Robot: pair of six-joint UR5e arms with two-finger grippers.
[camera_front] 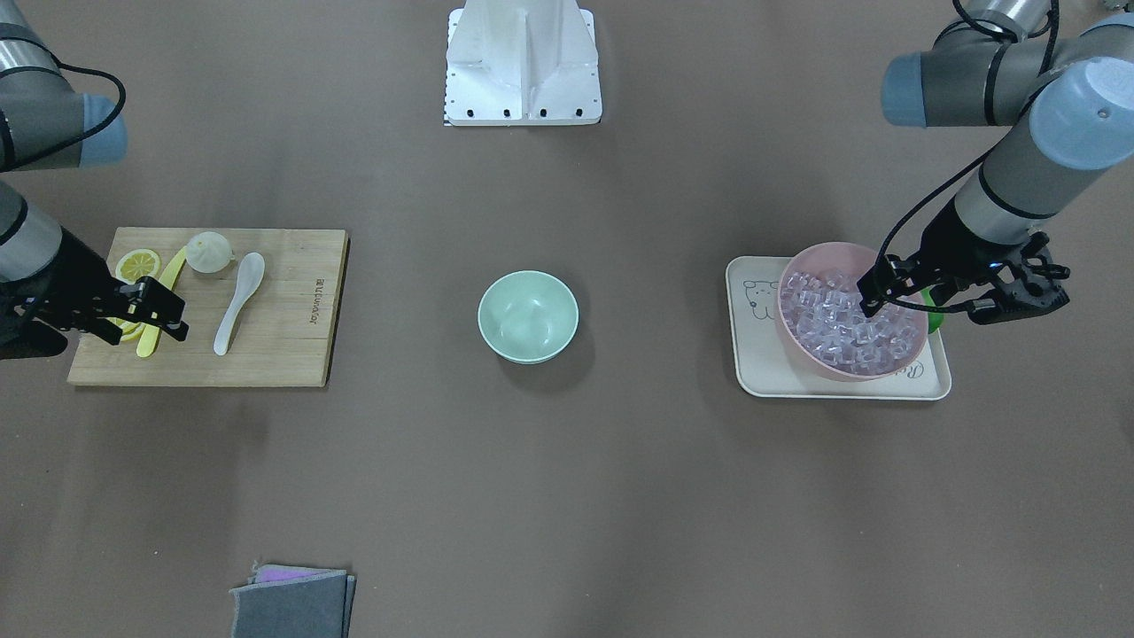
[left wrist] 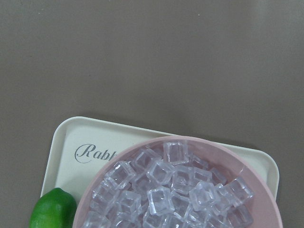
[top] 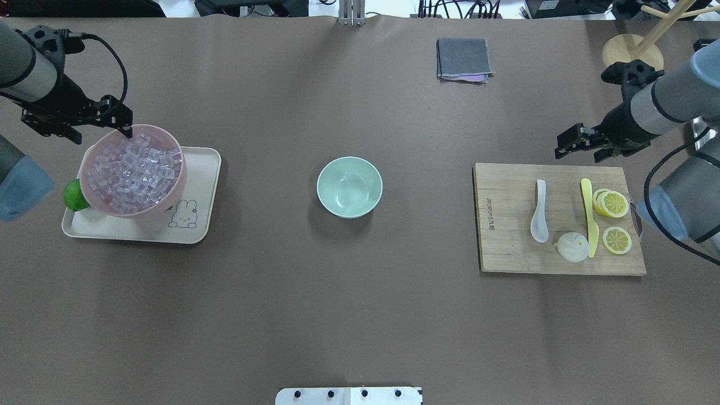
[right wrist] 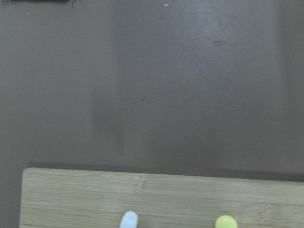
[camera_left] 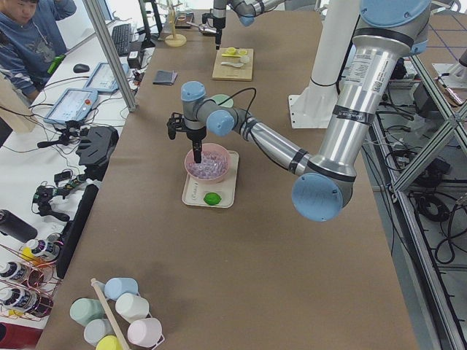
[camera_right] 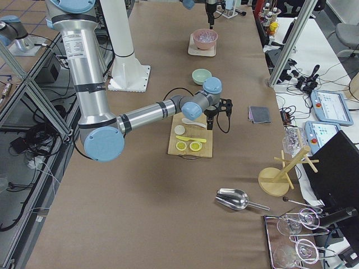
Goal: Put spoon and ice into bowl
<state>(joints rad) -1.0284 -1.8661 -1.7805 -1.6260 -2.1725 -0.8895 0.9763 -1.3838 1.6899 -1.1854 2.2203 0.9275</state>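
The white spoon [camera_front: 237, 301] [top: 539, 211] lies on a wooden cutting board [top: 506, 247]; its handle tip shows in the right wrist view [right wrist: 129, 220]. The mint-green bowl [camera_front: 528, 316] [top: 349, 187] stands empty at the table's middle. Several clear ice cubes [top: 132, 171] [left wrist: 175, 185] fill a pink bowl [top: 140, 128]. My left gripper [camera_front: 873, 288] [top: 121, 126] hangs over the pink bowl's far rim, jaws apart and empty. My right gripper [camera_front: 173, 319] [top: 562, 145] hovers above the board's far edge, beside the spoon, jaws apart and empty.
The pink bowl sits on a cream tray [top: 197, 169] with a green lime [top: 73, 194]. A yellow knife [top: 589, 216], lemon slices [top: 613, 203] and a white bun [top: 572, 247] share the board. A grey cloth [top: 463, 59] and a wooden stand [top: 633, 53] lie at the far side.
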